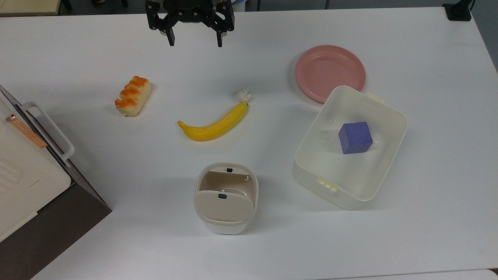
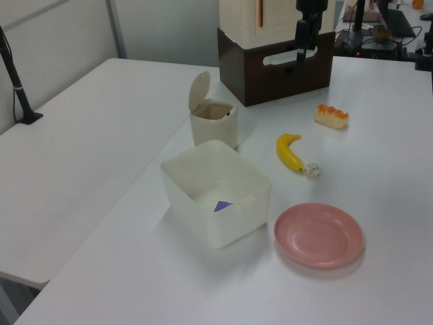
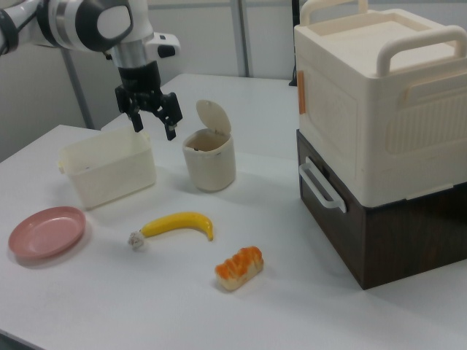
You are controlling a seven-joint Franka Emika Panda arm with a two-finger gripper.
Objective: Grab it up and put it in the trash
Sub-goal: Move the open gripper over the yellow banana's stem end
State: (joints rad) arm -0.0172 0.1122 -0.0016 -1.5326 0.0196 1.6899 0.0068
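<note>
Small crumpled white paper wad lying on white table, touching the tip of yellow banana; seen too in the left view and right view. Banana curving away toward the top view's lower left. Nothing gripping the wad. Trash bin, cream-white, rounded-square, standing below the banana in the top view, well apart from the wad; beige swing lid tipped up, opening exposed, dark dot on lid. In the left view bin with lid standing upright.

Gripper up near the table's far edge at the top view's top, above and left of the wad, well apart from it; jaws spread wide, holding nothing. In the right view gripper hanging in the air, pointing down, jaws apart.

Orange-topped bread roll at the top view's left of the banana. Pink plate at the top view's right, just beside cream rectangular tub with purple cube inside. Cream box on dark base with handles at the right view's right.
</note>
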